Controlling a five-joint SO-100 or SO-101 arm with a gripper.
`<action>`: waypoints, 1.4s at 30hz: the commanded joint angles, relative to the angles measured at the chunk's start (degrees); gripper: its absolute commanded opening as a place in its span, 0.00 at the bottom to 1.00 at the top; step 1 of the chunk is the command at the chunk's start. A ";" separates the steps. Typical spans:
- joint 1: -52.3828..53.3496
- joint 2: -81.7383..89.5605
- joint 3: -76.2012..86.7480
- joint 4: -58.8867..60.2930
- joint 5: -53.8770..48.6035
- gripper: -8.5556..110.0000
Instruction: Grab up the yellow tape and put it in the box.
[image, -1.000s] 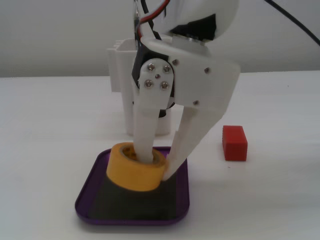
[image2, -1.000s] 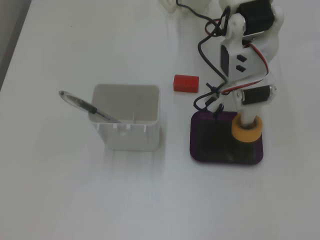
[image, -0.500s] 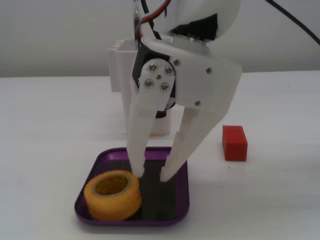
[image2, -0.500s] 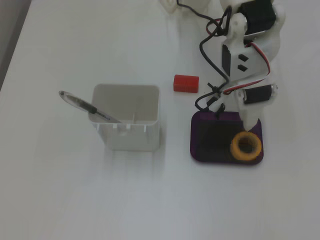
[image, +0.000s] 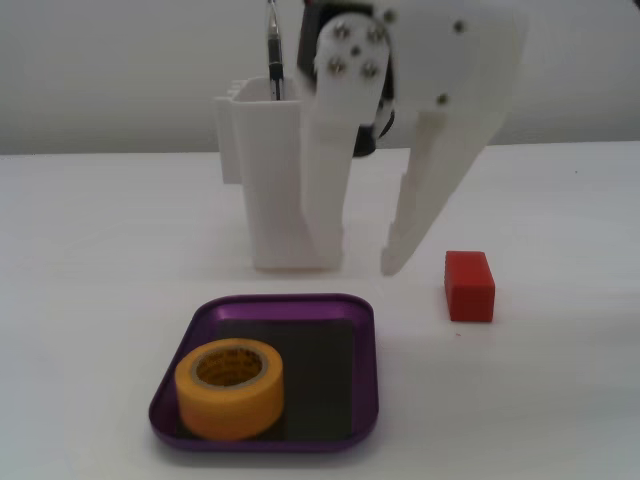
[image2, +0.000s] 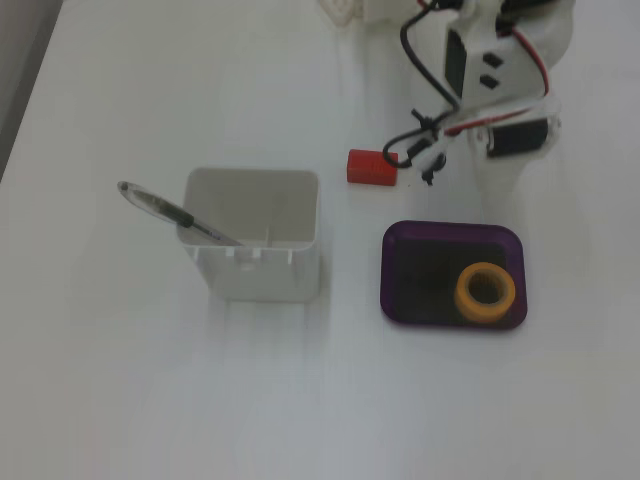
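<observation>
The yellow tape (image: 229, 388) lies flat, hole up, in the near left corner of the box (image: 365, 385), a shallow purple tray. In a fixed view from above, the yellow tape (image2: 464, 293) sits at the right end of the box (image2: 388, 275). My gripper (image: 360, 262) hangs open above the tray's far edge, well clear of the tape, with nothing between its white fingers (image: 420, 210). The arm (image2: 495, 70) reaches in from the top right of the view from above.
A small red block (image: 469, 286) rests on the white table to the right of the tray, and shows as the red block (image2: 372, 167) from above. A tall white container (image: 262, 180) holding a pen (image2: 170, 212) stands behind the tray.
The gripper let go of the tape, which dropped and settled flat in the tray. The open gripper has since risen and pulled back from the tray.
</observation>
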 joint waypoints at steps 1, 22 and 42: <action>-0.18 10.55 -4.39 7.56 -0.09 0.13; 4.75 73.30 56.34 0.62 -3.87 0.13; 15.29 117.60 112.94 -21.09 -5.63 0.13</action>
